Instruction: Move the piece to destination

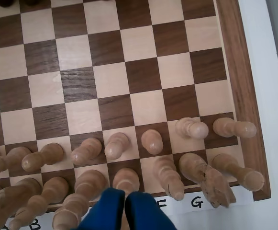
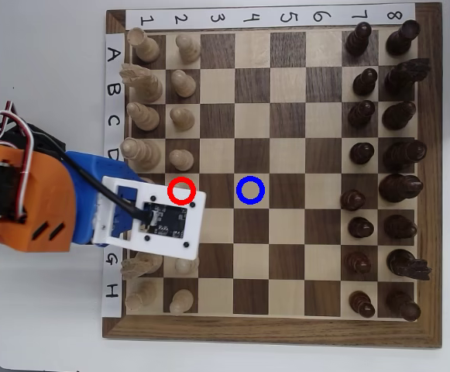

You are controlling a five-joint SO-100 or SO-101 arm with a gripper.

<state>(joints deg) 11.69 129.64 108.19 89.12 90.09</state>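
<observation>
- In the wrist view the claw (image 1: 125, 203) is seen at the bottom edge as two blue fingers pressed together; nothing is gripped between them, so it is clenched and empty.
- Just above the fingertips a back-row pale piece (image 1: 126, 180) is seen, near the tips; contact cannot be told.
- In the overhead view the claw is hidden beneath the white camera plate (image 2: 156, 215) of the orange arm (image 2: 23, 198), which is held over the pale side of the board.
- The piece (image 1: 151, 141), a cream pawn, is seen in the wrist view standing in the pawn row, on a light square just above and slightly left of the claw; in the overhead view it is covered by the plate.
- The red ring (image 2: 181, 191) is drawn at the plate's upper edge, in file 2 of row E.
- The destination (image 2: 250, 191), a light square marked with a blue ring, is found two squares further along the same row, unoccupied.
- The chessboard (image 2: 263, 329) is laid on a white table (image 2: 46, 333).
- Numbers 1 to 8 are printed along the top strip and letters A to H along the left strip; "G" (image 1: 196, 202) is readable in the wrist view.
- Dark pieces (image 2: 383, 167) are lined up in files 7 and 8.
</observation>
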